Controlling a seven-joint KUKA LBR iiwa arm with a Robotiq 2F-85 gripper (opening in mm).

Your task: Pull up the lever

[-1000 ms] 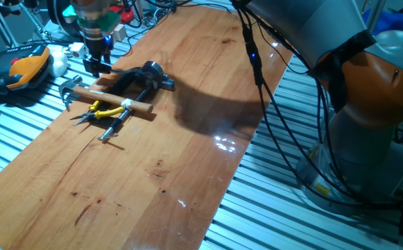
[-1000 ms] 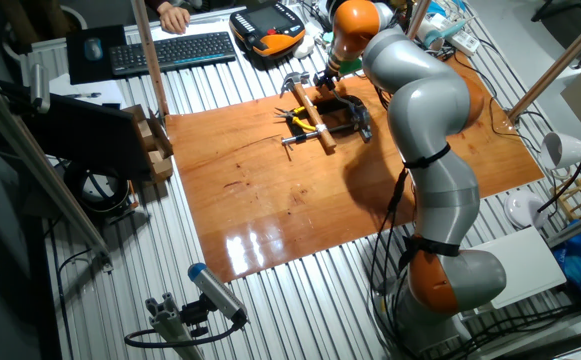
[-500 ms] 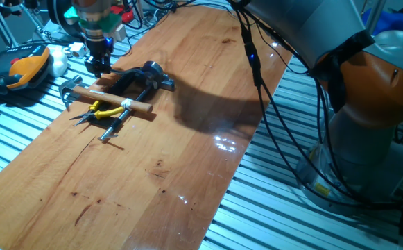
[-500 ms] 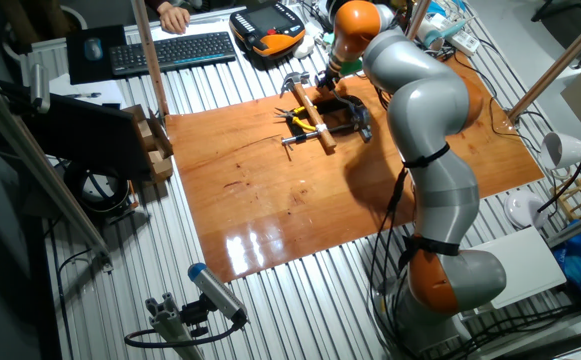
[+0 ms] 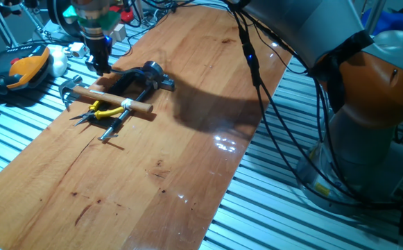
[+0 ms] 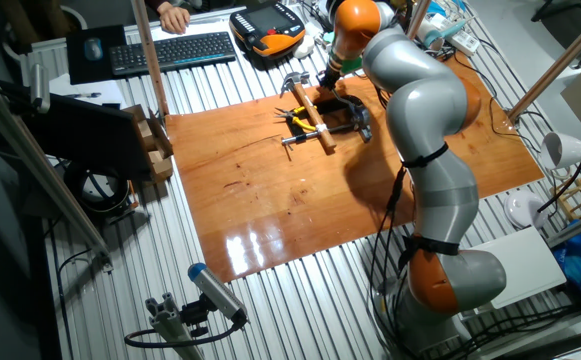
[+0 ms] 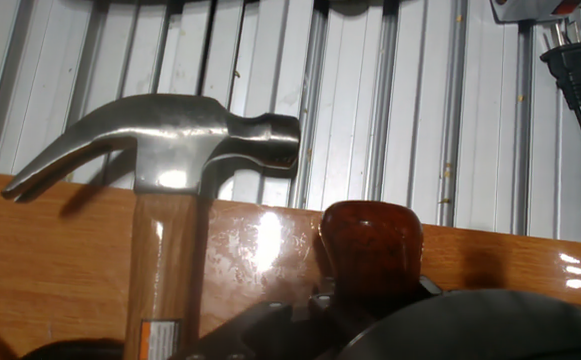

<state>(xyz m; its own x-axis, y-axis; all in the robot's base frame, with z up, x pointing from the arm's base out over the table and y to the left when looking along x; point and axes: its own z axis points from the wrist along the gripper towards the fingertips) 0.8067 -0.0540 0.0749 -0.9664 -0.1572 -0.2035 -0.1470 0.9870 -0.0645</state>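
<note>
gripper (image 5: 100,64) poised partway along a long edge of the board (image 5: 187,132), fingers close together over the lever (image 7: 371,256); whether closed on the knob or only just above it, cannot tell from either fixed view, and no fingers visible in the hand view. lever at about six o'clock in the hand view, reddish-brown knob facing the camera, dark clamp body (image 5: 146,76) beneath it. probably lined up this way so the knob can be lifted straight away from the board.

hammer (image 5: 107,97) lying just at nine o'clock of the knob, steel head (image 7: 170,140) overhanging the board edge onto the slatted table (image 7: 390,100). yellow pliers (image 5: 104,111) beside the handle. little room sideways toward nine; free room upward, and at three o'clock bare board.
</note>
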